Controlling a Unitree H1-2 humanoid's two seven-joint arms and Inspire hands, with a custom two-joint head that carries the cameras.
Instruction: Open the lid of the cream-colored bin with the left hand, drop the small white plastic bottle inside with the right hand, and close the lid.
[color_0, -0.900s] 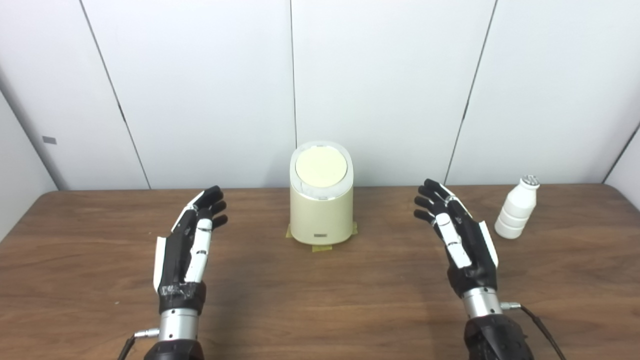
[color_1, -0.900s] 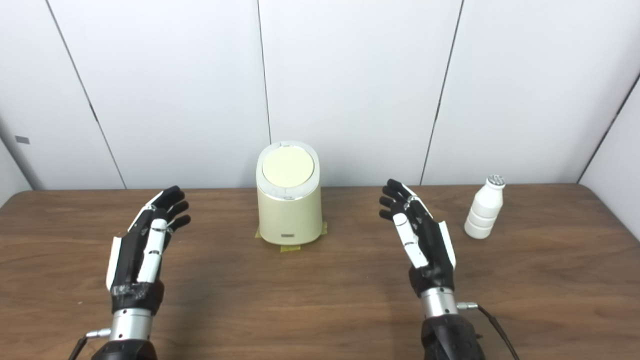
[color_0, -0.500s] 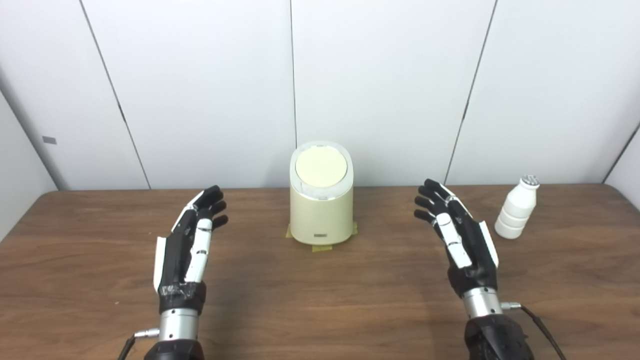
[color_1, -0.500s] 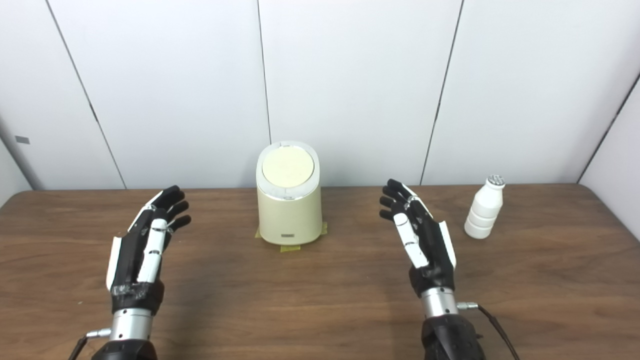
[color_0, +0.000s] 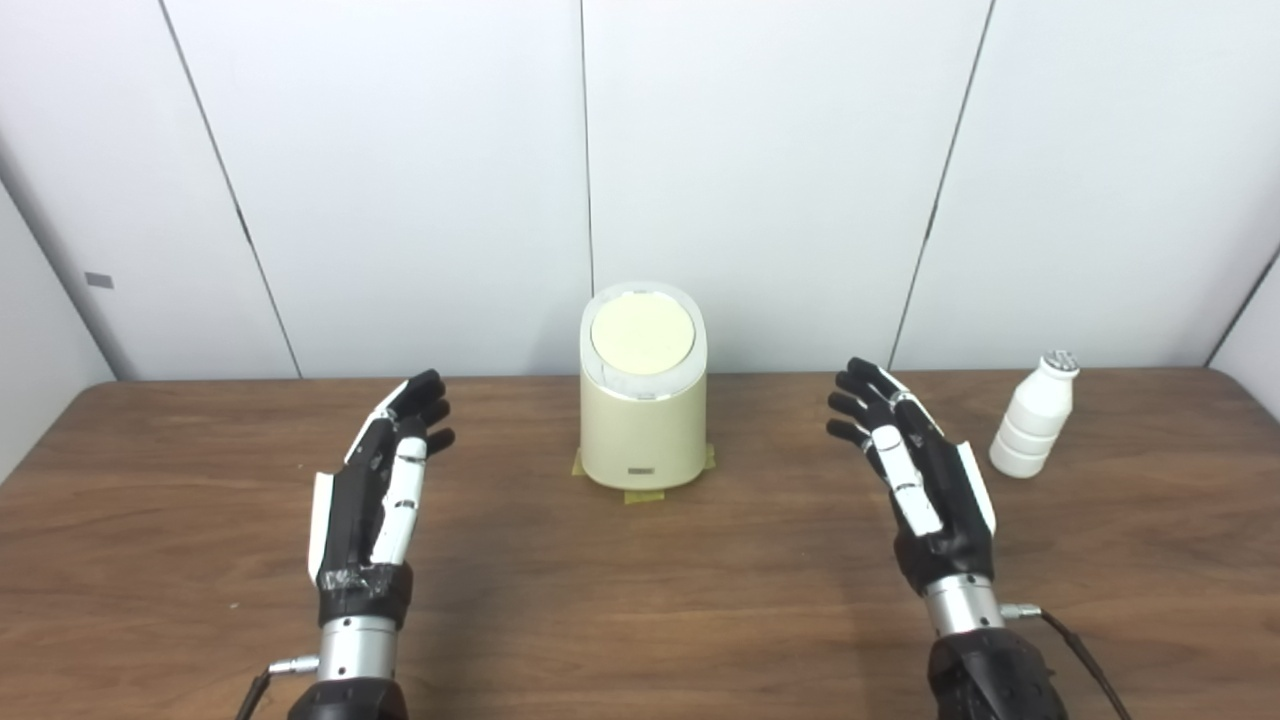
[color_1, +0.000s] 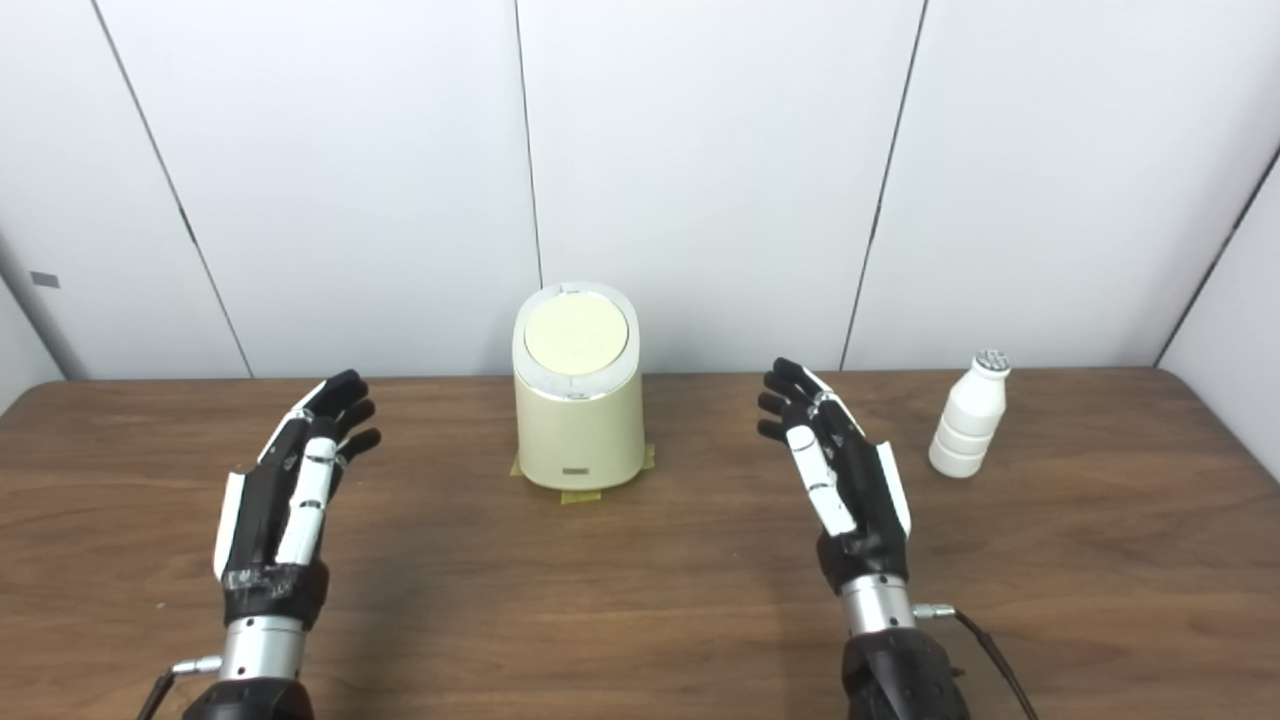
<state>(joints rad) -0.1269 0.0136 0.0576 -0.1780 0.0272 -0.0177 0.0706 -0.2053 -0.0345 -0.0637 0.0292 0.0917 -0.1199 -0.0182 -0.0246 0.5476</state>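
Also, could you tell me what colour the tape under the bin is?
The tape under the bin is yellowish; the left eye view shows it best.

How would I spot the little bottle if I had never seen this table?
Start at the cream-colored bin standing mid-table by the wall, then look far right, past the right hand. The small white bottle stands upright there alone, ribbed, with a narrow capped neck.

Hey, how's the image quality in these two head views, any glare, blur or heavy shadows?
Left eye view: even, soft light; bin and bottle sharp, no glare on the table. Right eye view: same; faint shadows beside left hand and right hand, no motion blur.
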